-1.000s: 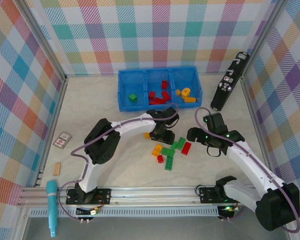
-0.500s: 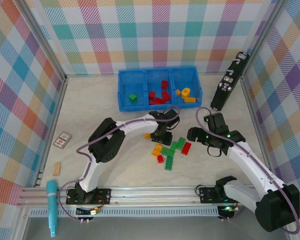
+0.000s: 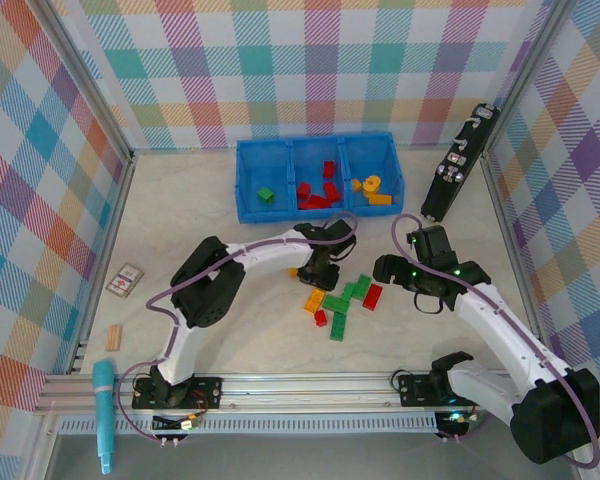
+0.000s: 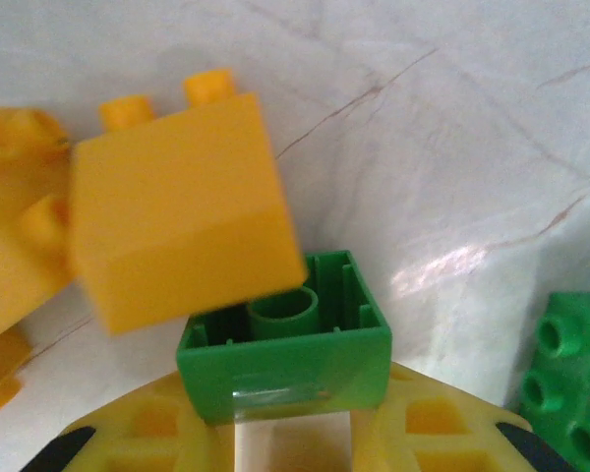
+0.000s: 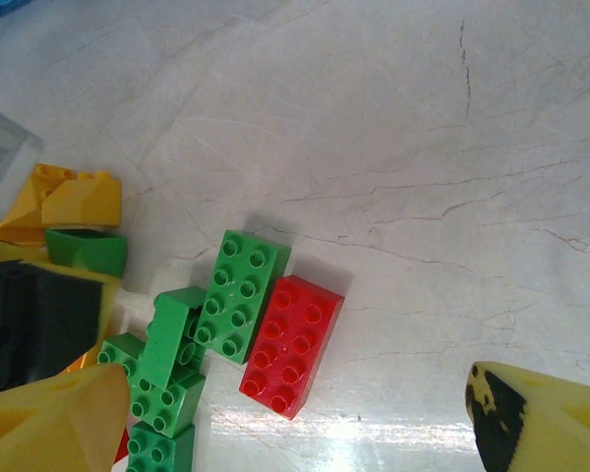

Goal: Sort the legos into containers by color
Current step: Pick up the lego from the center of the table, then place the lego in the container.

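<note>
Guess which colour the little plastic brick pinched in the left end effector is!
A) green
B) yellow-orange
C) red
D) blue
A: in the left wrist view, the left end effector is shut on a small green plastic brick, whose hollow underside faces the camera.

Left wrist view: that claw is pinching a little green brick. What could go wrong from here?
The left claw grips the green brick only by one edge, so it might slip out on the way to the blue tray. The orange brick sits right against it, perhaps leaning on it, and could be dragged or flipped as the claw lifts.
</note>
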